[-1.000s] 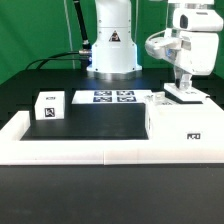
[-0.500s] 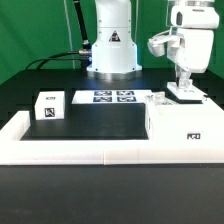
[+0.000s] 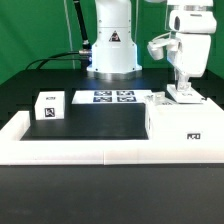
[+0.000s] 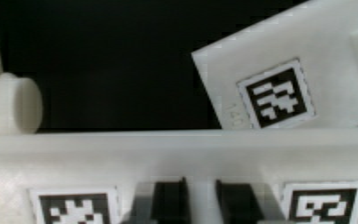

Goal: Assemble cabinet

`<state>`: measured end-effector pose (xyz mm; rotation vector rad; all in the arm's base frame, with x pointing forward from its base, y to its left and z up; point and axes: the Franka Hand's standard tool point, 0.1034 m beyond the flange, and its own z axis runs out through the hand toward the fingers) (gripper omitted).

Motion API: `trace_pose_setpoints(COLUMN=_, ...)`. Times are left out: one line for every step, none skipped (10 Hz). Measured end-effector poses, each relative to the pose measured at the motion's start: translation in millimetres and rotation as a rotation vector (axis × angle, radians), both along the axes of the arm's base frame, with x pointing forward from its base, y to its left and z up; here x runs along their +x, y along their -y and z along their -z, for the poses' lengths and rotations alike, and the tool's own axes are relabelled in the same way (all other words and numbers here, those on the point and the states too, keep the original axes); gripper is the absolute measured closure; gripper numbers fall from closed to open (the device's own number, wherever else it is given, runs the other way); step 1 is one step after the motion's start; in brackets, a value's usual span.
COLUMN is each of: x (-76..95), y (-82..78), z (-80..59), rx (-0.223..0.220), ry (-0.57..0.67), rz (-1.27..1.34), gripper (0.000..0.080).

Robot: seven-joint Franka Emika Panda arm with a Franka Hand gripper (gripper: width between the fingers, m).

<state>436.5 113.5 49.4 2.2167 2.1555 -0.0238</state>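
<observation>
The cabinet lies in separate white tagged pieces. A large box piece (image 3: 185, 125) sits at the exterior view's right, against the low white rim wall (image 3: 70, 150). A small cube piece (image 3: 48, 107) stands at the left. My gripper (image 3: 183, 88) is behind the large box, shut on a flat white piece (image 3: 184, 97) that it holds just above the table. In the wrist view my dark fingers (image 4: 165, 200) pinch a thin white strip of this tagged piece (image 4: 87, 165), with my gripper (image 4: 201, 200) centred between its two tags. Another tagged white piece (image 4: 274, 75) lies tilted beyond it.
The marker board (image 3: 113, 97) lies flat in front of the robot base (image 3: 111, 45). The rim wall runs along the front and the left side of the black mat. A rounded white part (image 4: 5, 105) shows at the wrist view's edge.
My gripper and the piece it holds have turned slightly. The other pieces have not moved.
</observation>
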Motion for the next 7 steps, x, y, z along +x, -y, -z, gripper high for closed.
trace_pose_setpoints(x=4.2, y=0.4, z=-1.3, rx=0.001, ry=0.005, rz=0.003, gripper=0.0729)
trace_pose_setpoints(x=9.0, y=0.8, z=-3.7, rx=-0.002, ry=0.009, rz=0.004, gripper=0.0729)
trace_pose_setpoints(x=13.6, y=1.4, z=-6.1, rx=-0.006, ry=0.011, rz=0.006, gripper=0.0729)
trace_pose_setpoints(x=18.2, y=2.5, z=-8.3, rx=-0.006, ry=0.017, rz=-0.01, gripper=0.0729)
trace_pose_setpoints(x=20.5, y=4.5, z=-9.3, rx=-0.006, ry=0.02, rz=-0.019, gripper=0.0729)
trace_pose_setpoints(x=19.1, y=3.8, z=-8.3, rx=-0.006, ry=0.017, rz=-0.02, gripper=0.0729)
trace_pose_setpoints(x=19.1, y=3.9, z=-8.2, rx=-0.006, ry=0.017, rz=-0.02, gripper=0.0729)
